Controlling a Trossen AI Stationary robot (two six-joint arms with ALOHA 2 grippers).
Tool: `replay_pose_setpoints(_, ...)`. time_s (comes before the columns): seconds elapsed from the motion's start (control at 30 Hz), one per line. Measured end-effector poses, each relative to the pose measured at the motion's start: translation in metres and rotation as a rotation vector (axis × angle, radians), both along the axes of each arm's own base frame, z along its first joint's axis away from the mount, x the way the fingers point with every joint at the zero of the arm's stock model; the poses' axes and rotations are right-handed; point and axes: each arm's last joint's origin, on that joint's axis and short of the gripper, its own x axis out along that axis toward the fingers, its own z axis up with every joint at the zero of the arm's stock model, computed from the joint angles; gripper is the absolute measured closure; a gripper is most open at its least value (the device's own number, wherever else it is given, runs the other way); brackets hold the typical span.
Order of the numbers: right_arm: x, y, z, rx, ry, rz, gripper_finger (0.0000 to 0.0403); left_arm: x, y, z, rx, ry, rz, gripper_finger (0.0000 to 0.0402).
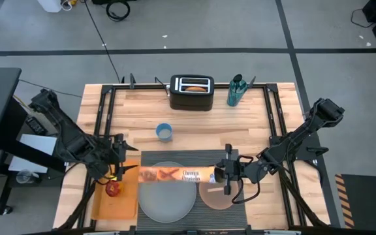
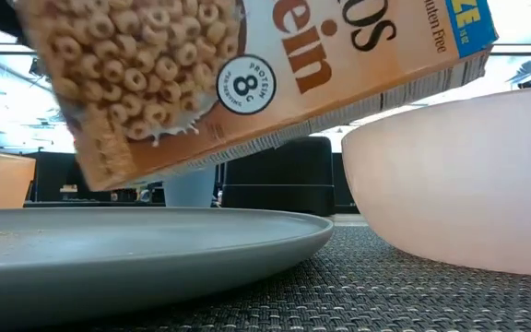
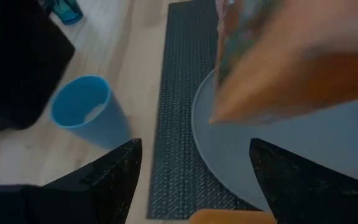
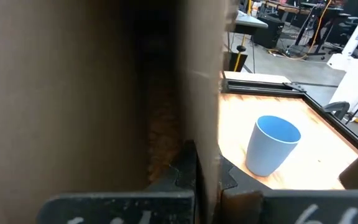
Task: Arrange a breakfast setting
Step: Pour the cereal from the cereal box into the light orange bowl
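I count one orange cardboard cereal box (image 1: 170, 174), one pale grey round plate (image 1: 167, 199), one pink bowl (image 1: 215, 194), one red apple (image 1: 113, 189) and one small blue cup (image 1: 164, 132). The box hangs lengthwise over the plate, its long axis parallel to the desk's front edge, tilted. My right gripper (image 1: 226, 171) is pinched tight on the box's end above the bowl. My left gripper (image 1: 121, 167) stands wide at the other end, above the apple.

Even bright overhead light, soft shadows, cereal box (image 3: 291, 56) blurred close up, possibly motion.
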Motion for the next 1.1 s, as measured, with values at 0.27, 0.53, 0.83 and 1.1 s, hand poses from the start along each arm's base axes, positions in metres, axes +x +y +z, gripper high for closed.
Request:
replay_pose_setpoints(0.27, 0.0, 0.0, 0.0, -0.004, 0.001, 0.002, 0.0398, 0.001, -0.004, -0.03, -0.051, 0.021, -0.081, 0.0098)
replay_pose_setpoints(0.53, 0.0, 0.0, 0.0, -0.003, -0.001, 0.0, 0.0398, 0.002, -0.007, -0.023, -0.07, 0.014, -0.107, 0.0098)
replay_pose_setpoints(0.83, 0.0, 0.0, 0.0, -0.003, -0.001, 0.0, 0.0398, 0.002, -0.01, -0.029, -0.03, 0.069, -0.138, 0.0098)
replay_pose_setpoints(1.1, 0.0, 0.0, 0.0, 0.006, -0.004, -0.002, 0.0398, 0.008, -0.018, -0.041, -0.102, 0.165, -0.123, 0.0098)
